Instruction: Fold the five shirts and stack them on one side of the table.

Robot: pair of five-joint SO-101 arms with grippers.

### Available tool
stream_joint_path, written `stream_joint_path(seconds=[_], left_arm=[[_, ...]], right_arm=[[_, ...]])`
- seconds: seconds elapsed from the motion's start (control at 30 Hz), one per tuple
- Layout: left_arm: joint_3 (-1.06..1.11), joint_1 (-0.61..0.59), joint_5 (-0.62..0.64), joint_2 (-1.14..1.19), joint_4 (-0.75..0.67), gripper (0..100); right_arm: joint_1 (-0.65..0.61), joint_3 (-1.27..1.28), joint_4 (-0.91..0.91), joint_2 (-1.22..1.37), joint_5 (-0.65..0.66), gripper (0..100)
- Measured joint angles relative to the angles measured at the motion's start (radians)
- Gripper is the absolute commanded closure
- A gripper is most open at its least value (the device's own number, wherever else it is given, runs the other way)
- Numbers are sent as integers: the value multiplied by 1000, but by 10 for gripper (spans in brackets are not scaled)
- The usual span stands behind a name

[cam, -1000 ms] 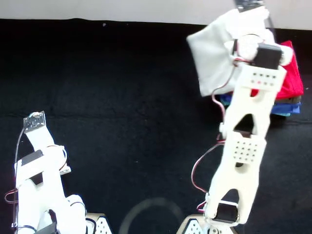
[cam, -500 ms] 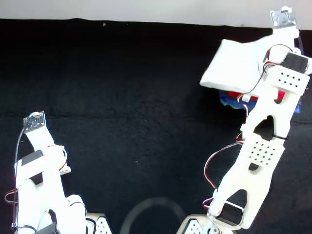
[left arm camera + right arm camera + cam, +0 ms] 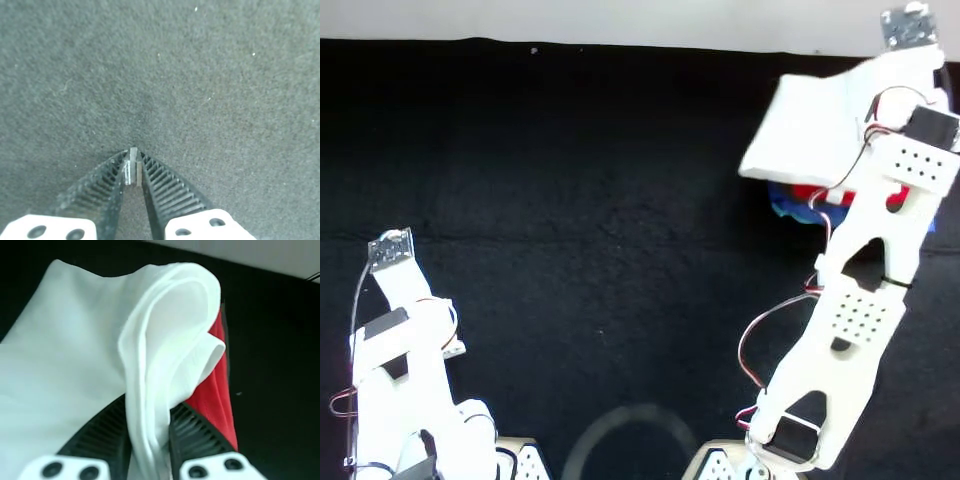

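Black, felt-like cloth covers the surface [image 3: 570, 150], with a pale wall behind its far edge. At the far right corner sits a stack of folded shirts. A red shirt [image 3: 810, 193] lies over a blue shirt [image 3: 788, 209], and only their soft edges peek out. Over them is a white shirt [image 3: 810, 130], folded into a flat, thick slab.

A second ago this white shirt hung flat over the far left side of the stack. The right arm [image 3: 850, 300] has since swung toward the right edge and levelled it over the stack.

The right gripper [image 3: 150, 410] has ribbed black jaws clamped on the white shirt's rounded, layered fold. The left gripper [image 3: 132, 155] has not moved. Its jaws are closed on nothing, and it sits low over bare cloth near the left edge.
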Motion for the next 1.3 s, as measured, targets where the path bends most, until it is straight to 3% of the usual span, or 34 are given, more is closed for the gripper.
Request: stream_joint_path(seconds=[0.37,0.57,1.0,1.3], left_arm=[[0,0,0,0,0,990],[0,0,0,0,0,990],[0,0,0,0,0,990],[0,0,0,0,0,990]], right_arm=[[-132,-2,68,-249,6,993],[-133,-2,69,-336,41,993],[-51,140,68,-290,91,993],[-6,198,-89,-94,132,993]])
